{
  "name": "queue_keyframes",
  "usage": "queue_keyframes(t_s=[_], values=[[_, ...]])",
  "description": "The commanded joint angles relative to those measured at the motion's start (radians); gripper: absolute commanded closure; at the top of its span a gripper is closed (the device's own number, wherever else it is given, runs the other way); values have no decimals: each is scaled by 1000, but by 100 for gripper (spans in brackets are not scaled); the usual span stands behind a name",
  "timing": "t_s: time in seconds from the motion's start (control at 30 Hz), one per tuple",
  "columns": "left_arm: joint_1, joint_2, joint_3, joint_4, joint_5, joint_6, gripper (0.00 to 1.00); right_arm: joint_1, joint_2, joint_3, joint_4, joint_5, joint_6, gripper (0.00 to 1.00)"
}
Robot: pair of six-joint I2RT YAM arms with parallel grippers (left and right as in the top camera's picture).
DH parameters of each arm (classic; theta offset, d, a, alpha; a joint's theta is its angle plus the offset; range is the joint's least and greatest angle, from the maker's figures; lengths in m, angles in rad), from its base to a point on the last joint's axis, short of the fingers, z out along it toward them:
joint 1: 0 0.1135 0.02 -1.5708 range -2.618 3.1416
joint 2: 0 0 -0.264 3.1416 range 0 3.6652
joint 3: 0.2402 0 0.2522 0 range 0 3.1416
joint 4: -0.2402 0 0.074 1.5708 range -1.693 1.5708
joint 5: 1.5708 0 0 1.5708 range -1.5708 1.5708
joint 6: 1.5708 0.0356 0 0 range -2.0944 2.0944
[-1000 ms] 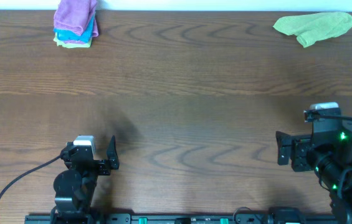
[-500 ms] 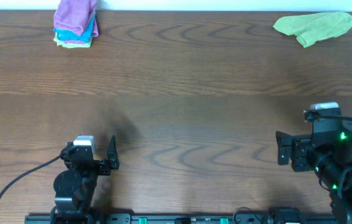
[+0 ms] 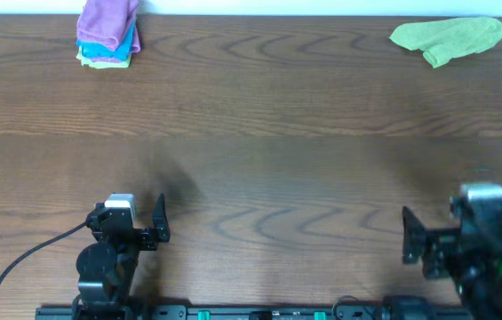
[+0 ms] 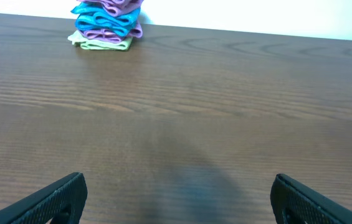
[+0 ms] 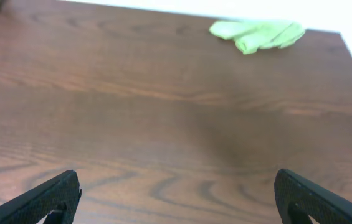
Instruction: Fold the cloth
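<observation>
A crumpled green cloth (image 3: 449, 38) lies unfolded at the table's far right edge; it also shows in the right wrist view (image 5: 258, 34). My right gripper (image 3: 459, 238) is open and empty at the front right, far from the cloth, with its fingers wide apart over bare wood (image 5: 179, 199). My left gripper (image 3: 131, 220) is open and empty at the front left, also over bare wood (image 4: 176, 202).
A stack of folded cloths (image 3: 107, 34), purple on blue on pale green, sits at the far left edge and shows in the left wrist view (image 4: 106, 23). The brown wooden table (image 3: 259, 151) lies between the grippers and the cloths.
My right arm has drawn back toward the table's front edge and slightly right. The left arm and both cloths have not moved.
</observation>
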Motion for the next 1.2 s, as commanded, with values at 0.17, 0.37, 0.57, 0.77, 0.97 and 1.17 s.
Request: queue_keyframes(t_s=[0.17, 0.37, 0.57, 0.77, 0.97, 1.17], values=[[4, -7, -24, 0, -11, -3, 5, 1, -259, -252, 102, 5, 2, 1], [4, -7, -24, 0, -11, -3, 5, 1, -369, -424, 206, -6, 5, 1], [4, -7, -24, 0, -11, -3, 5, 2, -429, -563, 278, -29, 5, 1], [4, -7, -24, 0, -11, -3, 5, 15, -512, -669, 300, -28, 4, 1], [4, -7, -24, 0, -11, -3, 5, 33, -519, -718, 301, -28, 5, 1], [4, -7, -24, 0, -11, -3, 5, 50, -519, -784, 299, -28, 4, 1]])
